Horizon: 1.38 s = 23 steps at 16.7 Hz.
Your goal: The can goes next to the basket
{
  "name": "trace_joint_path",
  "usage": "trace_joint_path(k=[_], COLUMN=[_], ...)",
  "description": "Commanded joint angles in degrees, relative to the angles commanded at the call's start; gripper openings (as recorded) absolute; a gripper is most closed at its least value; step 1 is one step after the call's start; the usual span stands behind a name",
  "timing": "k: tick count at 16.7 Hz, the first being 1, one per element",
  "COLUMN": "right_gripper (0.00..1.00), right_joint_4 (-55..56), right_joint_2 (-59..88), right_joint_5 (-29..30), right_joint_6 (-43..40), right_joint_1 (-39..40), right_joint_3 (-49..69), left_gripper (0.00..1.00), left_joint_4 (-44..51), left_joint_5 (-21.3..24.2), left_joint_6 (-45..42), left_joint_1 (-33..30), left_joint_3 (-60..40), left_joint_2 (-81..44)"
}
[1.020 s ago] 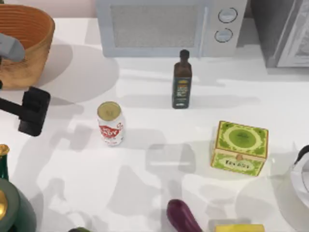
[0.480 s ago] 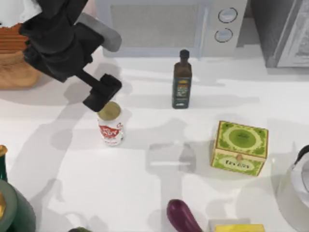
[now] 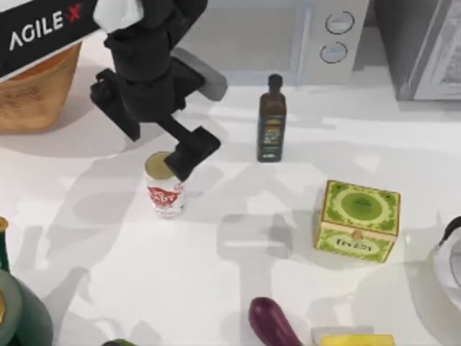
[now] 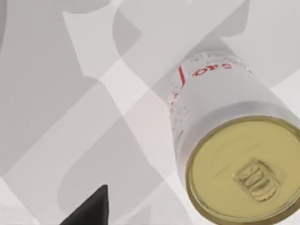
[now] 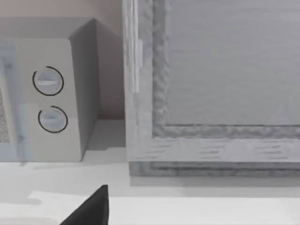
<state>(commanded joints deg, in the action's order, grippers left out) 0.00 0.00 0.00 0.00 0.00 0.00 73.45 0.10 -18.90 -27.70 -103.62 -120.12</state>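
Note:
The can (image 3: pixel 165 191), white with red lettering and a dull gold top, stands upright left of the table's middle. My left gripper (image 3: pixel 189 153) hangs just above it, over the far right edge of its top, not touching it. In the left wrist view the can (image 4: pixel 225 136) is close below, and one dark fingertip (image 4: pixel 91 211) stands off to the side with nothing held, so the gripper is open. The orange-tan wicker basket (image 3: pixel 32 94) sits at the far left corner, partly covered by my left arm. My right arm is parked at the right, one fingertip (image 5: pixel 91 211) showing.
A dark bottle (image 3: pixel 271 119) stands right of the can, with a microwave (image 3: pixel 288 36) behind it. A green tea box (image 3: pixel 357 220) is at the right, an eggplant (image 3: pixel 270 322) at the front, and a green pot (image 3: pixel 18 313) at the front left.
My left arm has swung from the far left edge rightward across the table, and its gripper now hovers over the can. The can has not moved.

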Motion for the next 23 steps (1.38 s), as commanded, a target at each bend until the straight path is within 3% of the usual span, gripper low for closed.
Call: trace_joint_path(k=[5,12,17,23], right_gripper=[1.0,1.0,1.0,1.0], right_joint_4=[0.0,0.0,0.0,0.0], right_joint_2=[0.0,0.0,0.0,0.0], right_joint_5=[0.0,0.0,0.0,0.0], right_joint_6=[0.0,0.0,0.0,0.0], right_joint_1=[0.0,0.0,0.0,0.0], right_joint_3=[0.0,0.0,0.0,0.0], left_gripper=[1.0,1.0,1.0,0.55], left_joint_4=[-0.3,-11.6,-12.6,-12.6], left_joint_5=[0.0,0.0,0.0,0.0], left_joint_6=[0.0,-0.1,-0.1,-0.1], left_joint_1=[0.3,0.1,0.1,0.1], left_joint_3=[0.3,9.5,10.3,10.3], left_joint_2=[0.1,-2.0,-2.2,-2.2])
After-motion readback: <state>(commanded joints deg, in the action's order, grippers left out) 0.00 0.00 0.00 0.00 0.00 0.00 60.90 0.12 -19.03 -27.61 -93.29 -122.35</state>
